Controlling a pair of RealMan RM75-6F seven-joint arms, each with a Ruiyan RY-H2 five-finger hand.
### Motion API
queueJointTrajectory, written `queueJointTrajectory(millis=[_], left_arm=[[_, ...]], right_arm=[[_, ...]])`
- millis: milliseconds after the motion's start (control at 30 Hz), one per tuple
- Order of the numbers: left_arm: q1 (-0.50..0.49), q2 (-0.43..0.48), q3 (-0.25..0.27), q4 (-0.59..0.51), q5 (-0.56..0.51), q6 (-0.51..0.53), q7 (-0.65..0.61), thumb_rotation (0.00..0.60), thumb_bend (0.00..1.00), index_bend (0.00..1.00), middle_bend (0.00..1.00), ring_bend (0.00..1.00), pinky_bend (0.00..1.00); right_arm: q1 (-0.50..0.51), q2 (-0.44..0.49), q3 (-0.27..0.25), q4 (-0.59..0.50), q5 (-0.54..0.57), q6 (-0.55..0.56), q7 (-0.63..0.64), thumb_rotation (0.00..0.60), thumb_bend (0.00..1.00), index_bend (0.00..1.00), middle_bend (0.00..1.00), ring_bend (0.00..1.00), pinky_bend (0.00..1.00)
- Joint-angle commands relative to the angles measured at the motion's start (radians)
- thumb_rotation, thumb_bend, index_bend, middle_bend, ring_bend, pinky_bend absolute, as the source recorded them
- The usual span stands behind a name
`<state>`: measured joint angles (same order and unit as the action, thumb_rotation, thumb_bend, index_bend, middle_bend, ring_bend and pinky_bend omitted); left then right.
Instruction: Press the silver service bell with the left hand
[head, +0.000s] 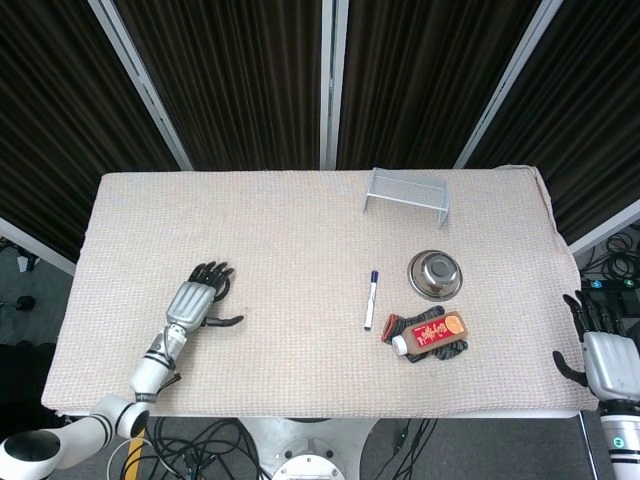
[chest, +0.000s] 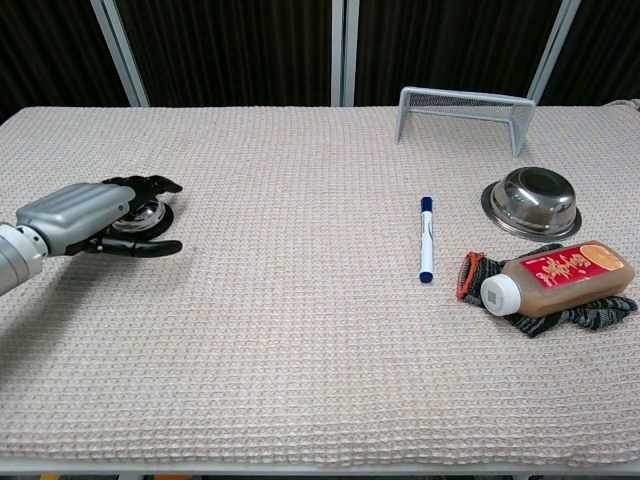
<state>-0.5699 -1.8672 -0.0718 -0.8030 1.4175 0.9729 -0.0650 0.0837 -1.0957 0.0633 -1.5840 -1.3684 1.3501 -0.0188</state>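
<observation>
The silver service bell (chest: 144, 212) on its black base stands at the left of the table. My left hand (chest: 82, 215) lies over it from the near side, dark fingers spread across the dome and thumb stretched out to the right on the cloth. Whether the fingers press the button I cannot tell. In the head view the left hand (head: 190, 301) covers almost all of the bell. My right hand (head: 606, 358) hangs at the table's right edge, fingers apart and holding nothing; the chest view does not show it.
A blue-capped marker (chest: 426, 238) lies mid-table. To the right are a steel bowl (chest: 531, 200), a brown bottle (chest: 556, 277) lying on a dark glove (chest: 580, 313), and a wire mesh rack (chest: 463, 108) at the back.
</observation>
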Motion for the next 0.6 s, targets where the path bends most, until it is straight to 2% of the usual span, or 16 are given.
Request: queueJointTrajectory(millis=[33,267,467,600], left_arm=[[0.001,0.002,0.003,-0.006,-0.008,-0.007,0.009,0.080,0.00,0.00,0.00,0.00,0.00],[-0.012,0.007,-0.030,-0.016,0.009,0.075,0.000,0.081,0.00,0.00,0.00,0.00,0.00],[0.011,0.003,0.003,-0.012,-0.002,0.034,0.001,0.082,0.00,0.00,0.00,0.00,0.00],[0.010,-0.002,0.002,-0.005,-0.002,0.034,0.001,0.080,0.00,0.00,0.00,0.00,0.00]], right_arm=[[0.000,0.002,0.001,-0.001,0.001,0.000,0.001,0.600,0.22,0.00,0.00,0.00,0.00],[0.000,0.002,0.003,-0.002,0.003,0.000,0.004,0.600,0.22,0.00,0.00,0.00,0.00],[0.000,0.003,0.001,-0.003,0.004,-0.003,0.004,0.600,0.22,0.00,0.00,0.00,0.00],[0.000,0.006,0.004,-0.005,0.008,-0.001,0.005,0.600,0.22,0.00,0.00,0.00,0.00]])
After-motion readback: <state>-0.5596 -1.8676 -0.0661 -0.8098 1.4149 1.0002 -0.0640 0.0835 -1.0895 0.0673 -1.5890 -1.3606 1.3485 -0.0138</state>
